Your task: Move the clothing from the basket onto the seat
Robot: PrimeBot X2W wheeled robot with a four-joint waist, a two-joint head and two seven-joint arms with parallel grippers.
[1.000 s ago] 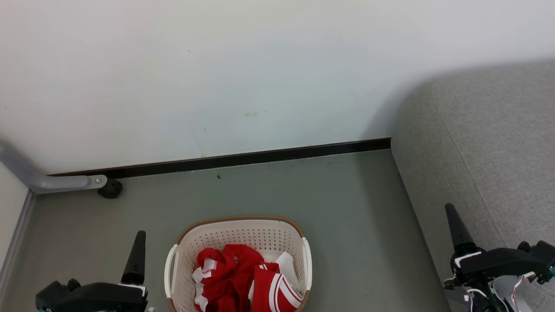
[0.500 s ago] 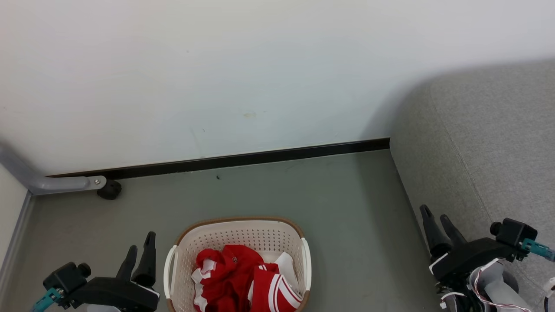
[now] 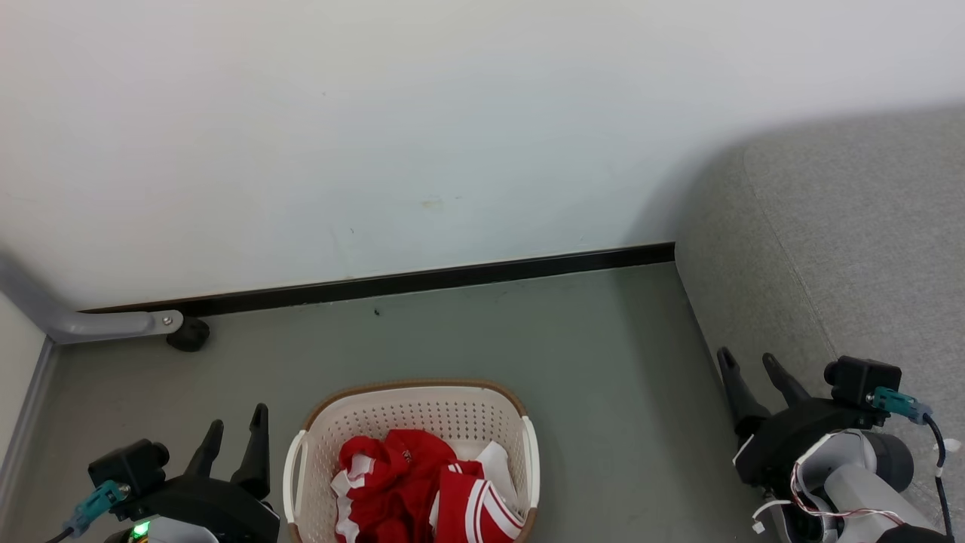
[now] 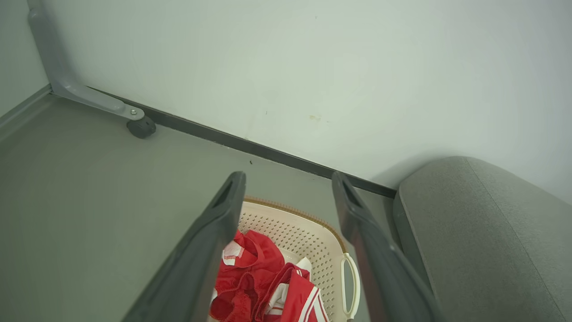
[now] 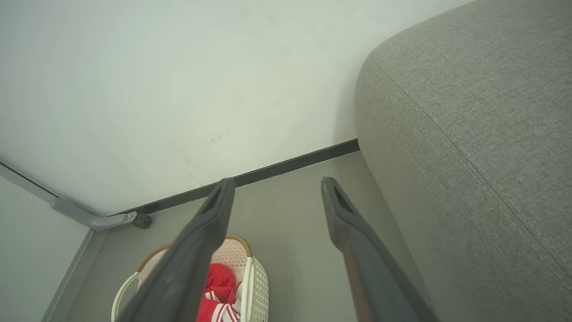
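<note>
Grey floor [image 3: 528, 332], clothing [image 3: 407, 483] beside left gripper [image 3: 238, 416]

A pale wall [image 3: 377, 113] meets the grey-green floor [image 3: 490, 332] along a dark baseboard [image 3: 452, 275]. At the left, a grey metal bar [image 3: 98, 324] slants down to the floor, touching a round black foot [image 3: 187, 335].

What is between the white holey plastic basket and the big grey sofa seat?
Only bare grey-green floor lies between the cream perforated plastic basket and the grey fabric sofa seat; the head view shows it.
</note>
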